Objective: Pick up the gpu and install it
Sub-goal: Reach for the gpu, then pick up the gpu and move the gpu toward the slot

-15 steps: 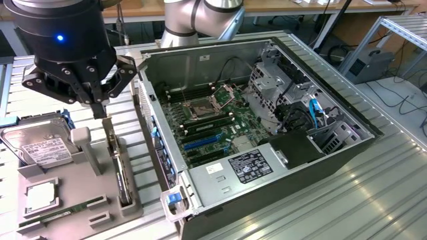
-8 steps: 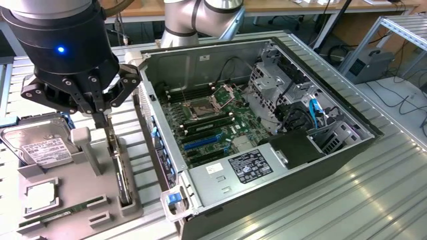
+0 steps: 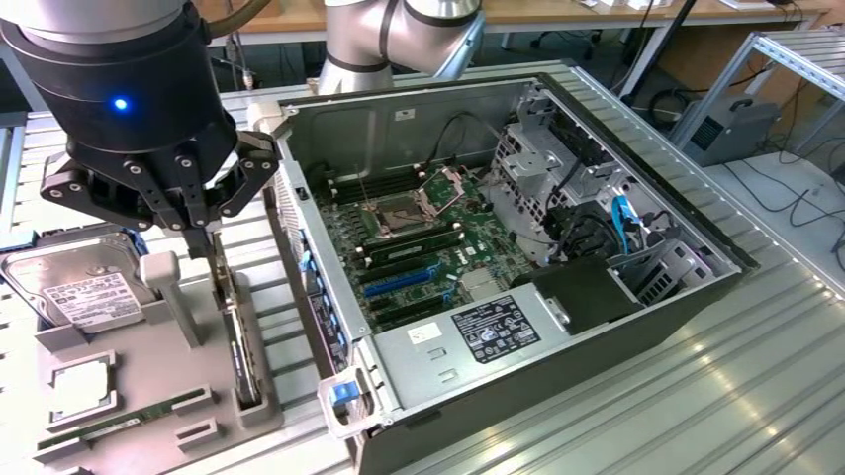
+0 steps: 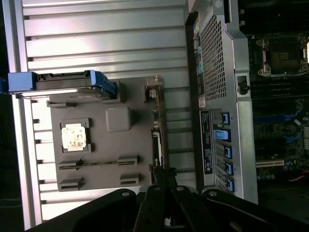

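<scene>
The gripper [image 3: 201, 242] hangs over the grey holder [image 3: 172, 396] on the exterior view's left, its fingers clenched together above the top edge of the gpu [image 3: 237, 336], near the end of the card that lies farthest from the camera. The gpu stands on edge in a slot along the side of the holder that faces the computer case [image 3: 528, 376], just beside the case's rear wall and well apart from the motherboard [image 3: 422, 247] inside. In the wrist view the gripper [image 4: 164, 186] meets the thin dark line of the gpu [image 4: 158, 130] at one end, and the rest of the card runs away from it along the holder's edge. As I judge it, the step in hand is the pick, and a grip here would sit off-centre, so the long free end is likely to sag or swing once it leaves the slot. A straight, slow lift along the slot's own line should keep the board from binding against the holder's walls, and any sideways pull risks dragging the holder along. The pinch will be on a narrow edge, so it needs to be firm enough not to let the card pivot. The hard drive [image 3: 79, 287] and the RAM stick [image 3: 119, 421] sit on the holder's other side, clear of the lift; the case wall is the closer hazard
</scene>
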`<state>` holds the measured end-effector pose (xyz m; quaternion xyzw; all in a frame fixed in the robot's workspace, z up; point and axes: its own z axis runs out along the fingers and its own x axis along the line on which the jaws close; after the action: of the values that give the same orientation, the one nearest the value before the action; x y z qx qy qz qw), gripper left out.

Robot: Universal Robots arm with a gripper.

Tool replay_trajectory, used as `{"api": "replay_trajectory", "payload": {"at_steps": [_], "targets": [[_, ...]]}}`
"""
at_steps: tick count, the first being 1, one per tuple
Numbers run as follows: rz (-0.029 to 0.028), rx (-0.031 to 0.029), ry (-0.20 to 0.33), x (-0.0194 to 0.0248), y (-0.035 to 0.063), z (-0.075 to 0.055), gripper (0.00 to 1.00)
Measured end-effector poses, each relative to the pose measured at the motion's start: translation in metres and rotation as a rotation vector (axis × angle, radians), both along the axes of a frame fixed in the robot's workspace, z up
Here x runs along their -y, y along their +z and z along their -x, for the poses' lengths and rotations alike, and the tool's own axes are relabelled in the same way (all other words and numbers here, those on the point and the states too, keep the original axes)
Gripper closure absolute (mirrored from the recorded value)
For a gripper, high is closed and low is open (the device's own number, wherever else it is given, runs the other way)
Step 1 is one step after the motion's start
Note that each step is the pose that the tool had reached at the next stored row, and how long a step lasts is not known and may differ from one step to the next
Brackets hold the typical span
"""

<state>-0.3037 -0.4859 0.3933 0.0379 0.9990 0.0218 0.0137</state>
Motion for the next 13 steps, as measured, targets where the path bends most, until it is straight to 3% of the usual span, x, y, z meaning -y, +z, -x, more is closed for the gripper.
{"api": "replay_trajectory", "payload": {"at_steps": [13], "targets": [[0.0, 0.0, 0.0, 0.0, 0.0, 0.0, 0.89]]}}
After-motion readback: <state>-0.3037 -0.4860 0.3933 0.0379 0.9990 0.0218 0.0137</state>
